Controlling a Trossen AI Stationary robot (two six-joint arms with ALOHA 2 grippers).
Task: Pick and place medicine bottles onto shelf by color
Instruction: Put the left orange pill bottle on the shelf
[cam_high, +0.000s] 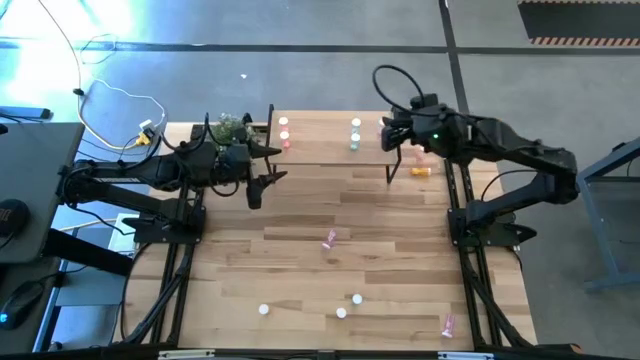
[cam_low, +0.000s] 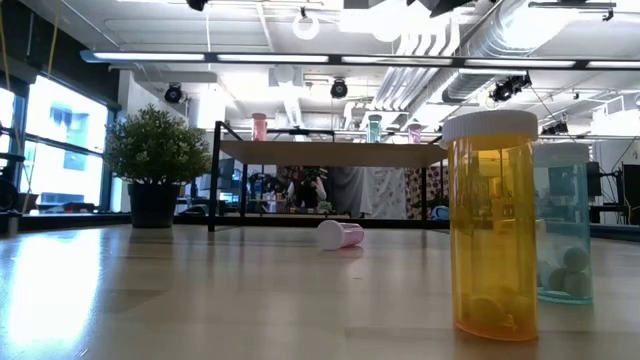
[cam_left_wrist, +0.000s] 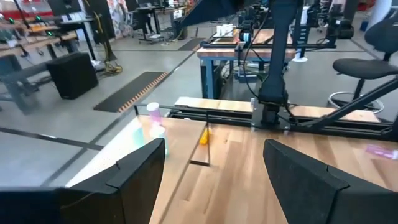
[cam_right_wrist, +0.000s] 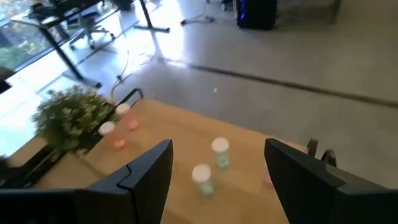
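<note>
Right gripper (cam_right_wrist: 219, 148) spread wide and empty, poised above the right end of the low light-wood shelf on black legs (cam_high: 320, 140). Straight ahead of its fingers, two pale-green capped bottles (cam_right_wrist: 220, 152) upright on the shelf. Farther beyond, two small pink bottles (cam_right_wrist: 112, 135) beside a bushy green potted plant (cam_right_wrist: 71, 118). Close beside that gripper but off the shelf, a small orange bottle lying on its side (cam_high: 421, 171) on the plank table (cam_high: 300, 270); probably the next pick. Left gripper (cam_left_wrist: 214, 148) likewise splayed, holding nothing, waiting off the shelf's opposite end.

For a clean pick: come down square over the orange bottle, fingers straddling its round body across the axis; close gently to stop it rolling; keep clear of the shelf leg nearby.

Hard to make out: whatever stands on the shelf directly beneath the right arm, masked from above. Faint pink smear beside the right finger, perhaps another bottle. A pink bottle lying on its side (cam_high: 330, 238) well nearer the table's front edge than both grippers.
</note>
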